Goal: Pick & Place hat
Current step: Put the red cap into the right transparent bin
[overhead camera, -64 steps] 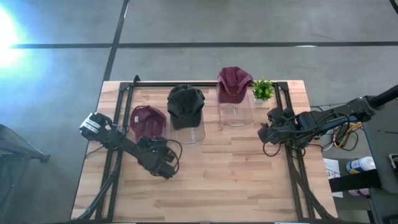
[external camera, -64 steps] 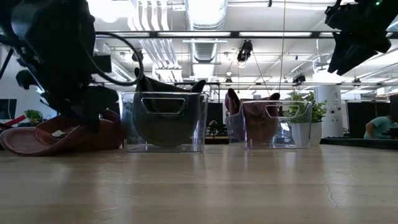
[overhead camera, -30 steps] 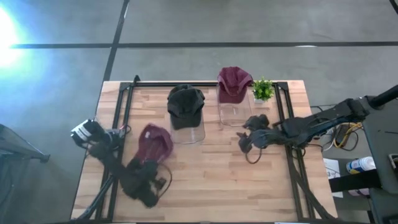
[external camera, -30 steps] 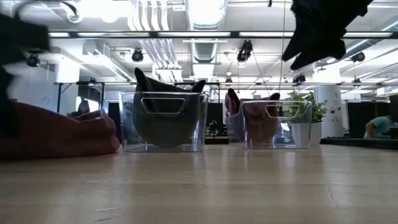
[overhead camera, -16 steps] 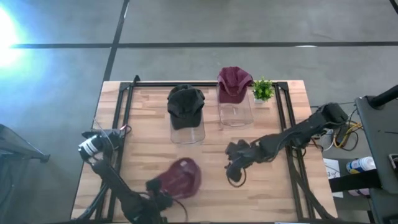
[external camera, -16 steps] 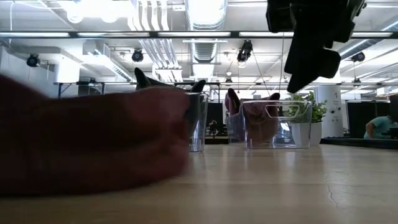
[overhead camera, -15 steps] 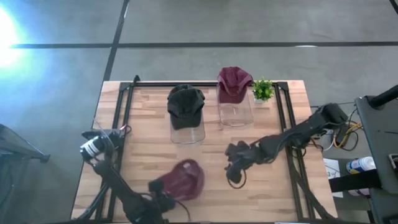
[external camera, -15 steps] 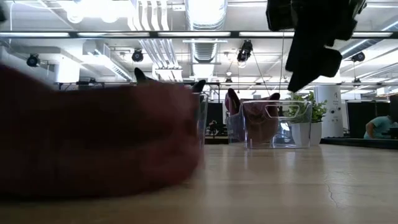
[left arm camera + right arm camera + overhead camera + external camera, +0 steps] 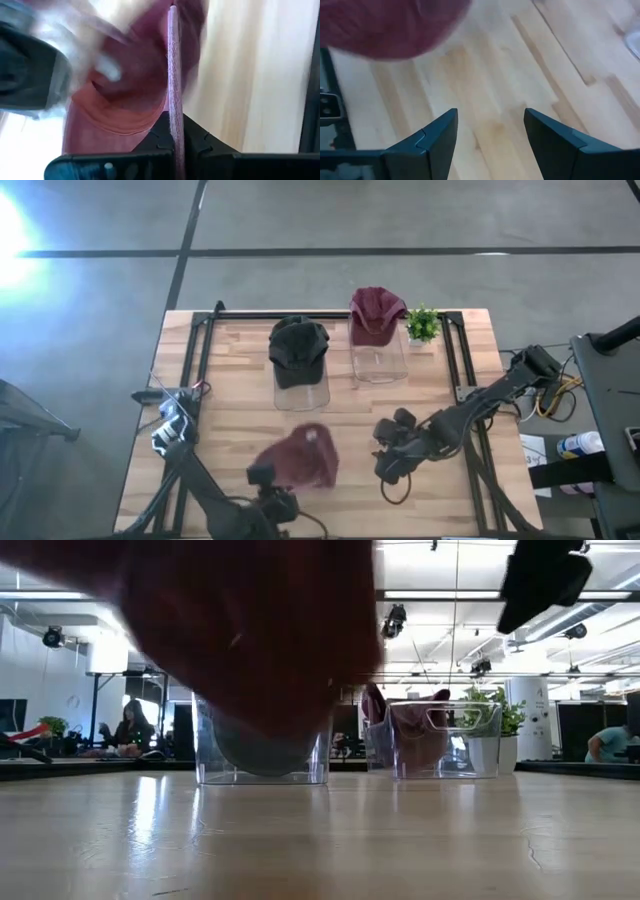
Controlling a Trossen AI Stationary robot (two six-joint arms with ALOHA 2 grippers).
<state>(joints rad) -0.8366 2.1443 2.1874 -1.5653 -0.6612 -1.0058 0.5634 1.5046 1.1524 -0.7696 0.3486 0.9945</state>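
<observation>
- Wooden table [image 9: 330, 390] fills the middle of the high view, with grey floor around it and an open room with ceiling lights visible past it in the low view.
- Near the top of the tabletop stand two clear bins: one [image 9: 301, 391] with a dark hat [image 9: 299, 345] draped over it, the other [image 9: 378, 362] with a maroon hat [image 9: 376, 310] on it. A small green plant [image 9: 422, 324] sits just to the right of that second bin.
- At the lower middle of the high view is the hat being moved, a maroon cap [image 9: 300, 458]. The left gripper [image 9: 272, 500] is clamped shut on its edge; the left wrist view shows the fabric pinched between the closed fingers [image 9: 192, 137].
- Change: about two seconds ago this cap lay at the left of the table beside the dark hat's bin. Since then the left arm has carried it down toward the near edge and then across toward the centre; in the low view it is now raised, blurred, across the upper left.
- The right gripper [image 9: 392, 467], earlier at the right edge, has swung in to just right of the cap, fingers [image 9: 437, 137] spread wide and holding nothing.
- Judged from this, the pick is done and a handover or placing comes next.
</observation>
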